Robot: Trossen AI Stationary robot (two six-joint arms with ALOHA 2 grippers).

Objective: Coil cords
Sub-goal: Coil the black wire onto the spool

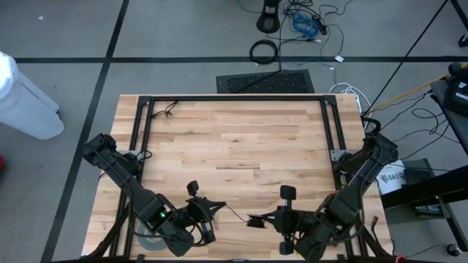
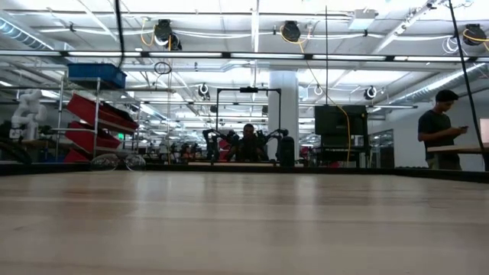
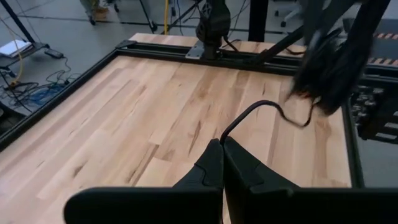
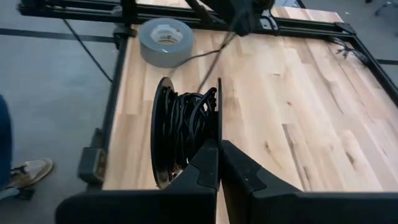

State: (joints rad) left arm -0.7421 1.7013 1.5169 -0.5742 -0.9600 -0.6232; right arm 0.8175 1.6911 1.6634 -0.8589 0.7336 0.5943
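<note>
The cord is a thin dark wire (image 1: pixel 234 212) joined to a small black disc (image 4: pixel 183 130), a spool with wire wound between its two round plates. Both grippers meet near the table's near edge, above the wood. My left gripper (image 1: pixel 217 212) is shut on the wire's free length. My right gripper (image 1: pixel 252 219) is shut on the disc. The wire (image 3: pixel 261 104) spans the short gap between them. The low view shows neither gripper. My left gripper pinches the thin wire (image 3: pixel 227 132) between its two fingertips, and the wire leaves them toward the right gripper. It runs clear of the table with a kink, not drawn straight. My right gripper pinches the rim of one round plate (image 4: pixel 219 127) of the disc between its two fingers. The disc stands on edge in front of the fingers, clear of the table. The wire leads off it toward the left gripper.
A wide grey tape roll (image 4: pixel 165 38) lies at the table's near left corner, under the left arm (image 1: pixel 150 241). Black frame rails (image 1: pixel 234 98) border the table. Open wood (image 1: pixel 234 146) fills the middle and far part. A person (image 2: pixel 439 126) stands far off in the room.
</note>
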